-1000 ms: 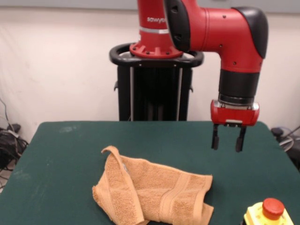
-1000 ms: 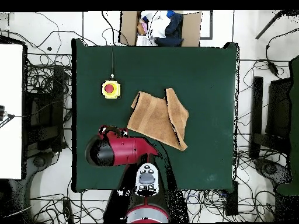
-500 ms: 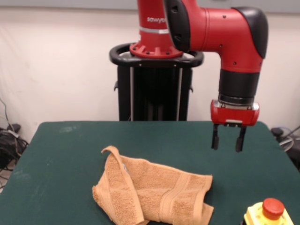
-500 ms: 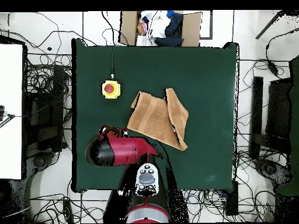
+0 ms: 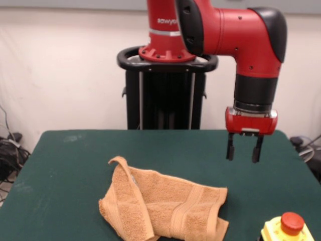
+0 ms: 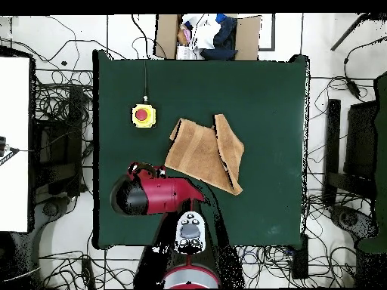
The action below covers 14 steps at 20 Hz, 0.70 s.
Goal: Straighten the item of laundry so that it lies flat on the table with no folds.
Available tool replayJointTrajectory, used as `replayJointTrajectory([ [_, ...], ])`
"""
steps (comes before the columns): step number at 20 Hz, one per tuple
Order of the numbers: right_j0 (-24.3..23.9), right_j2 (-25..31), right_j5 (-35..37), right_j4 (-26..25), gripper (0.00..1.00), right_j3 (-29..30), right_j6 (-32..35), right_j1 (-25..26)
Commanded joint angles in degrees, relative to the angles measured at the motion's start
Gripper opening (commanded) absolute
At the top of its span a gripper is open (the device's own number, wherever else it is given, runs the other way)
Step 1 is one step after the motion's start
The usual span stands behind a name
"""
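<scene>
The orange-tan towel (image 5: pixel 163 206) lies crumpled on the dark green table (image 5: pixel 70 165), near its front edge in the front view. Its left part is folded over the rest and one corner curls up; a woven band runs across its right half. In the overhead view the towel (image 6: pixel 204 153) sits near the table's (image 6: pixel 264 98) middle with its right edge folded over. My gripper (image 5: pixel 244 155) hangs open and empty above the table, up and to the right of the towel, apart from it. In the overhead view the arm hides the gripper.
A yellow box with a red button (image 5: pixel 288 228) stands at the front right corner; in the overhead view the button box (image 6: pixel 143 115) is left of the towel, with a cable to the far edge. A cardboard box of clothes (image 6: pixel 205 35) sits beyond the table.
</scene>
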Motion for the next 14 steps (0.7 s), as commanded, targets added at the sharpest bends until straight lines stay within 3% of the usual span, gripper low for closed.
replayJointTrajectory([
  [1, 6.06, 5.72, 10.66, 11.31, 1.00, -5.50, 16.55, 2.86],
  [14, 11.57, 3.92, 17.94, 19.85, 1.00, -7.11, 15.59, -0.14],
])
